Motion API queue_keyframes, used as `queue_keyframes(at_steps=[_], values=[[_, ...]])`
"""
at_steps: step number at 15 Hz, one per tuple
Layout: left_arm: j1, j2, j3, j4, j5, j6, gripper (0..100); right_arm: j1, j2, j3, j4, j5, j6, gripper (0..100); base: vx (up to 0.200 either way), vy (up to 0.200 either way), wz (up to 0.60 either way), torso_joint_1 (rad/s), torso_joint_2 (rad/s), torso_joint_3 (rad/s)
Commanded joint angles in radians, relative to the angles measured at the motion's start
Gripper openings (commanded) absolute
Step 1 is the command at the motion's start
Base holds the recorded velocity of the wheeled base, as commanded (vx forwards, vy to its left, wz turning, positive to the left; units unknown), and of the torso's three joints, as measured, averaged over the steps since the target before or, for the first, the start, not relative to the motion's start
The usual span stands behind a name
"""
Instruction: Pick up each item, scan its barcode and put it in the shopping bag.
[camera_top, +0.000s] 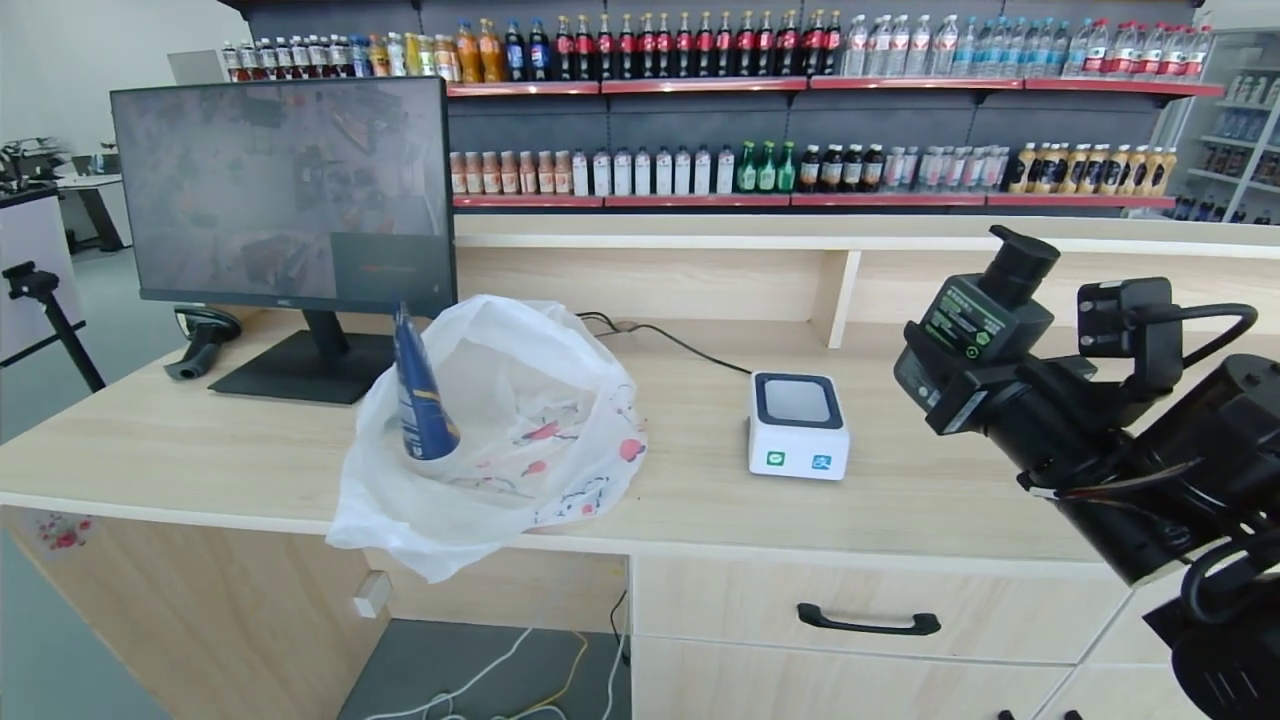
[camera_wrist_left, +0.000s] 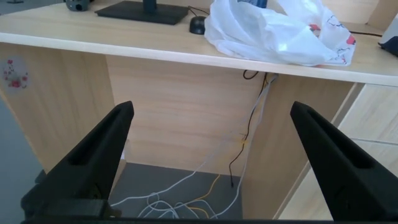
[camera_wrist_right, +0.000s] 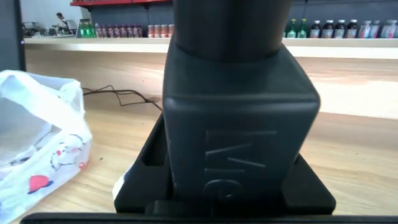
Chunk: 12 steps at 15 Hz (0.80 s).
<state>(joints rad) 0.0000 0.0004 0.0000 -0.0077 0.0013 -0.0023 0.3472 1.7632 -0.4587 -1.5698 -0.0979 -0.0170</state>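
A white plastic shopping bag lies open on the wooden counter, with a blue tube standing upright in it. The white barcode scanner box sits right of the bag. My right gripper is shut on a black container with a green label and a round cap, held above the counter to the right of the scanner. In the right wrist view the black container stands close in front, with the bag beyond. My left gripper is open in front of the counter, a little above the height of its top.
A monitor stands behind the bag, with a black handheld scanner beside it. A cable runs along the counter's back. Drink shelves line the far wall. Loose cables lie on the floor under the counter.
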Motion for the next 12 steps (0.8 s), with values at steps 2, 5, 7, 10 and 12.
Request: queue_keyframes(at_steps=[2,5,7,10,12], values=[[0.0,0.0,0.0,0.0,0.0,-0.001,100,0.041,-0.013,0.026,-0.001,0.0,-0.003,0,0.0,0.2,0.0,0.0,0.0,0.002],[0.0,0.0,0.0,0.0,0.0,0.001,100,0.032,-0.047,0.057,-0.001,0.0,-0.006,0,0.0,0.2,0.0,0.002,0.0,0.001],[-0.002,0.0,0.0,0.0,0.0,0.004,100,0.027,-0.053,0.071,-0.001,0.0,-0.011,0,0.0,0.2,0.0,0.005,0.0,0.005],[-0.002,0.0,0.0,0.0,-0.001,0.008,100,0.029,-0.051,0.063,-0.001,0.0,-0.012,0,0.0,0.0,0.0,0.0,0.0,0.0],[-0.002,0.0,0.0,0.0,-0.001,0.008,100,0.042,-0.05,0.092,-0.001,0.0,-0.015,0,0.1,0.0,0.0,-0.001,0.0,0.004]])
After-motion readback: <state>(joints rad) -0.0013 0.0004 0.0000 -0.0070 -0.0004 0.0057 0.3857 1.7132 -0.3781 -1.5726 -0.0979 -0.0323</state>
